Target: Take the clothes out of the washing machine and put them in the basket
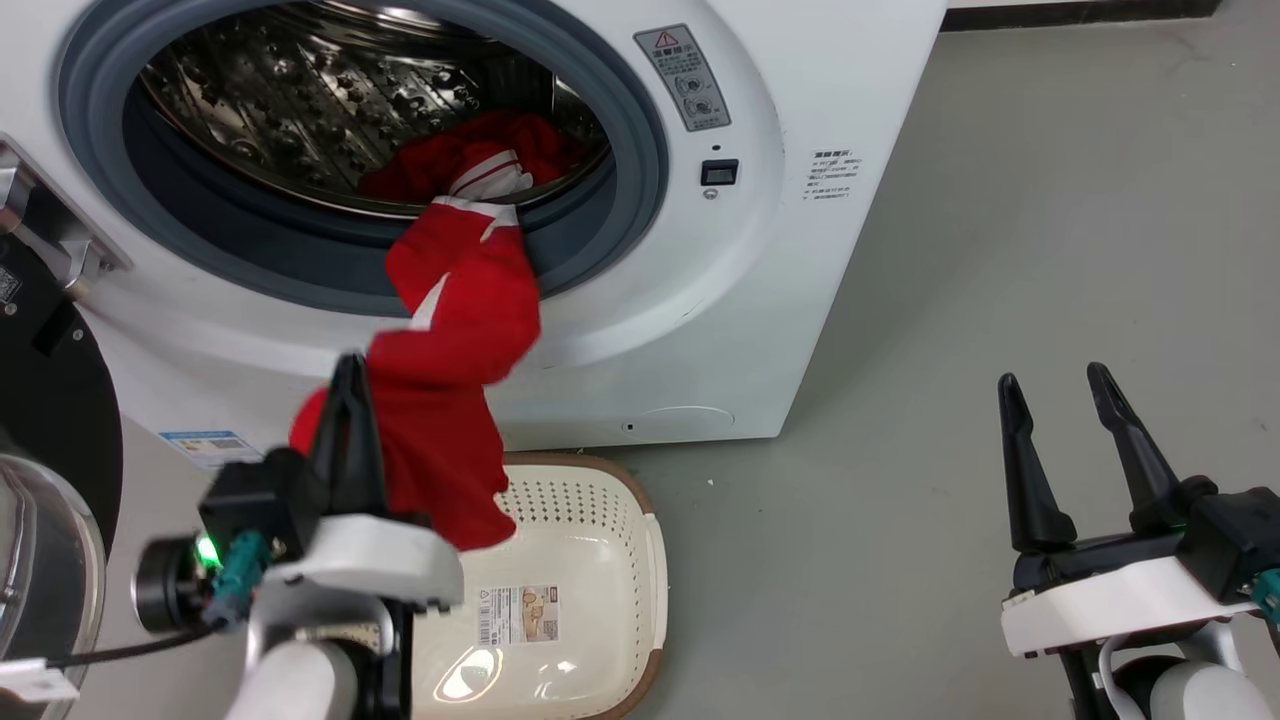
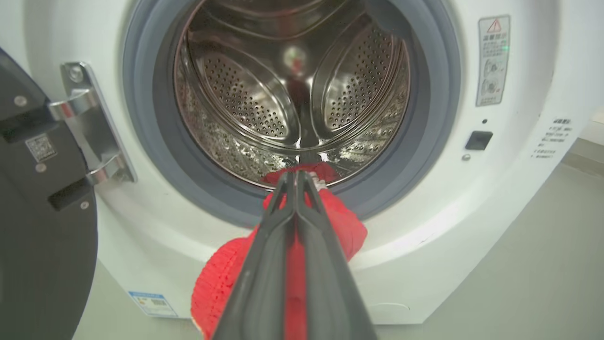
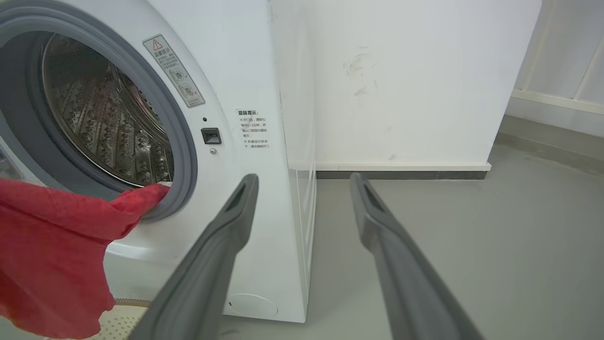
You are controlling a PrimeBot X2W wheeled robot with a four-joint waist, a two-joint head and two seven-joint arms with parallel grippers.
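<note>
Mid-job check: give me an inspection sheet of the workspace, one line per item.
Surface: grey floor, smooth.
Job's things: washing machine with its door open; red garment hangs from the drum over the rubber rim; more red fabric inside the drum; basket on the floor below the porthole, bottom label showing.
Clutter: nothing seen.
Grippers: left gripper shut on the red garment; right gripper open, holding nothing.
Cables: black cable at the left wrist.
Surroundings: white wall with dark baseboard.
</note>
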